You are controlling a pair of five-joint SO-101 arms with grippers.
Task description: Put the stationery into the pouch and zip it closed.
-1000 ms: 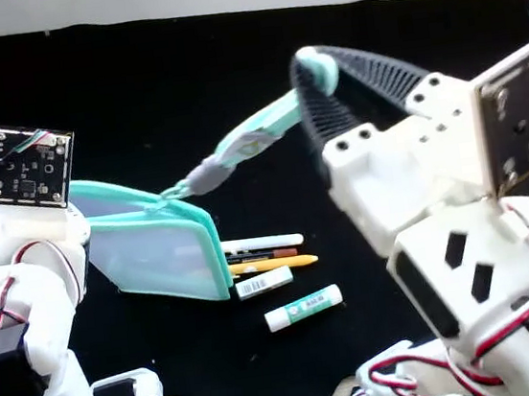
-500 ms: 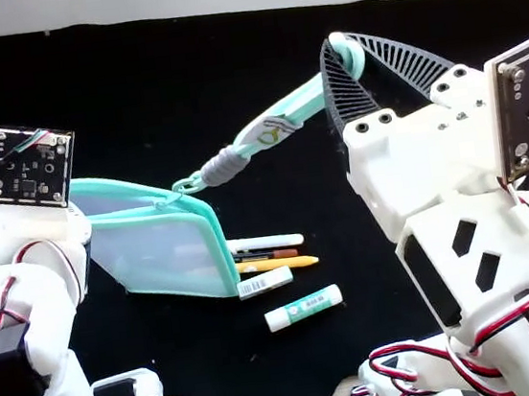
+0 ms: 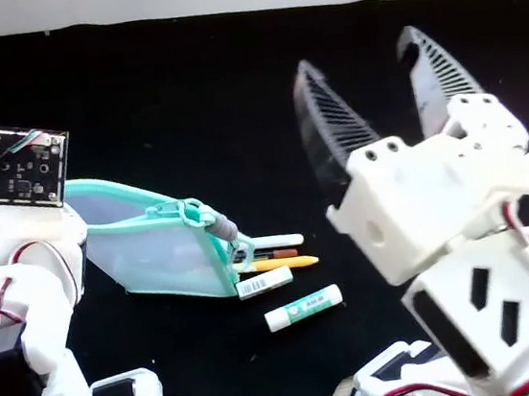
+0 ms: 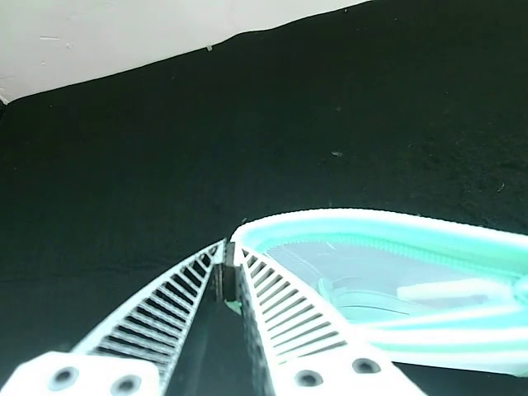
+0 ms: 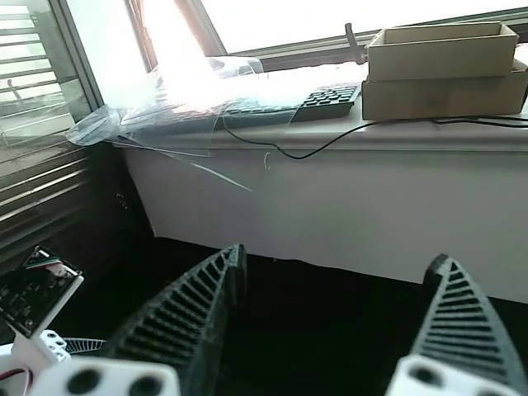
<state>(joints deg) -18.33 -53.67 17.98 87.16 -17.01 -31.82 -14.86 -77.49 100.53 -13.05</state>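
Stationery (image 3: 270,254) is lying loose on the black surface (image 3: 184,92) in the high view, all of it close to the teal pouch (image 3: 156,255). A white pen (image 3: 272,242) and a yellow marker (image 3: 275,264) are lying just beside the pouch's corner, and a glue stick (image 3: 303,307) is sitting a little farther from it. The pouch's wrist strap (image 3: 211,222) is resting slack over that same corner. The right end effector (image 3: 358,51) is hanging well above the pouch, spread wide and holding nothing.

In the left wrist view, the left end effector (image 4: 229,247) is sitting narrow, its tips pinching the pouch (image 4: 355,216) at the end of its rim. The mouth appears to be gaping.

In the right wrist view, the right end effector (image 5: 337,256) is standing wide and empty. It is facing a sill well away from the pouch, where a keyboard (image 5: 318,97) and cardboard boxes (image 5: 441,62) are sitting.

Loading seems to be only starting, with every piece in view lying outside the pouch. The next move is probably calling for the right end effector to drop onto the piece nearest the pouch and close on that one alone. It would then carry the piece into the mouth while the left one is holding the rim steady.
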